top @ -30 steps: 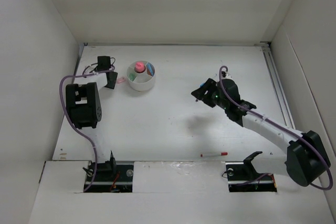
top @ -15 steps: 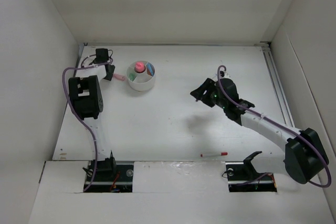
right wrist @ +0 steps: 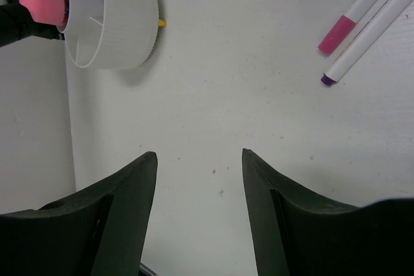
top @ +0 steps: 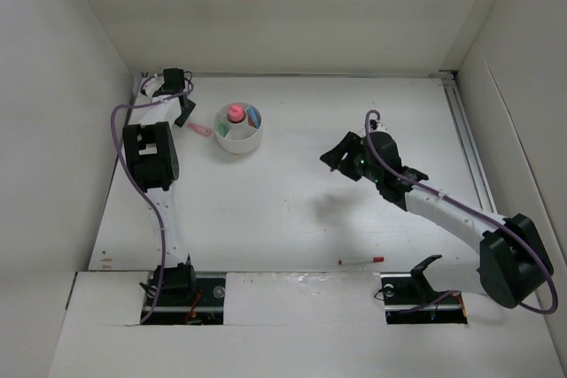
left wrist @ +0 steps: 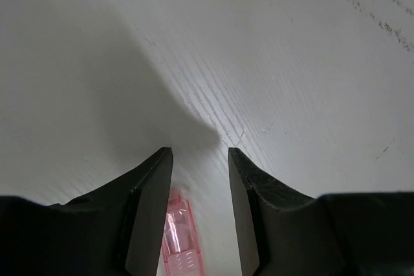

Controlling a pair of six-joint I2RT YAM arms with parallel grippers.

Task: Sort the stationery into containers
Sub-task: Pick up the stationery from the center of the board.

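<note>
The low white cup (top: 239, 137) stands at the back left with a pink-orange cylinder (top: 235, 113) and a blue item (top: 253, 115) in its compartments. It also shows in the right wrist view (right wrist: 119, 30). My left gripper (top: 183, 115) is open, left of the cup. A small clear pink item (top: 200, 131) lies on the table just beside it. In the left wrist view (left wrist: 199, 151) that pink item (left wrist: 178, 240) lies between the jaws, near the left finger. My right gripper (top: 336, 157) is open and empty above mid-table (right wrist: 199, 153). A red-capped pen (top: 361, 260) lies near the front edge.
Two white pens, one with a pink cap (right wrist: 336, 35) and one with a purple tip (right wrist: 328, 79), lie at the upper right of the right wrist view. A small yellow bit (right wrist: 161, 22) sits by the cup. White walls enclose the table on three sides.
My left gripper has moved back toward the far left corner, and the pink item lies on the table by it. The right arm has barely shifted.
</note>
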